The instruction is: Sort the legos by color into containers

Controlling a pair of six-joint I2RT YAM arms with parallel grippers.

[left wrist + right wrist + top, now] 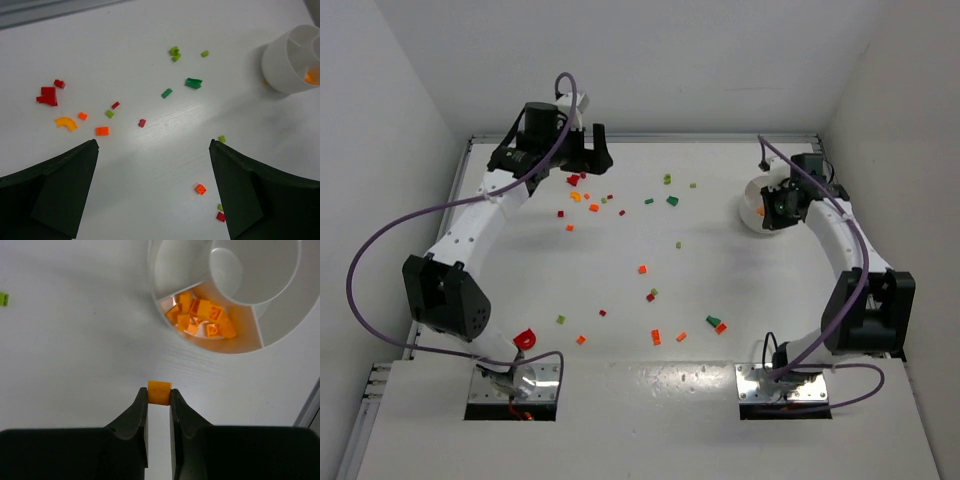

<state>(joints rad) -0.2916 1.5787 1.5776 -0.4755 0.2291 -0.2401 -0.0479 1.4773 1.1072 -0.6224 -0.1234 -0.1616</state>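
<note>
Small legos lie scattered over the white table: a red cluster [47, 95], a curved orange piece [66, 122], an orange brick [102, 131], dark green ones [193, 82] and more toward the near side [655, 336]. My left gripper [153, 145] [588, 160] hangs open above scattered legos at the back left, holding nothing. My right gripper [159, 392] [775, 208] is shut on an orange lego [159, 391], just short of the round white dish [285, 315] [753, 200]. One of the dish's compartments holds several orange legos [200, 315]; its central well is empty.
White walls [410, 90] close in the table on the left, back and right. A red piece [525, 338] lies by the left arm's base. Purple cables [380, 250] loop beside both arms. A light green lego [4, 299] sits left of the dish.
</note>
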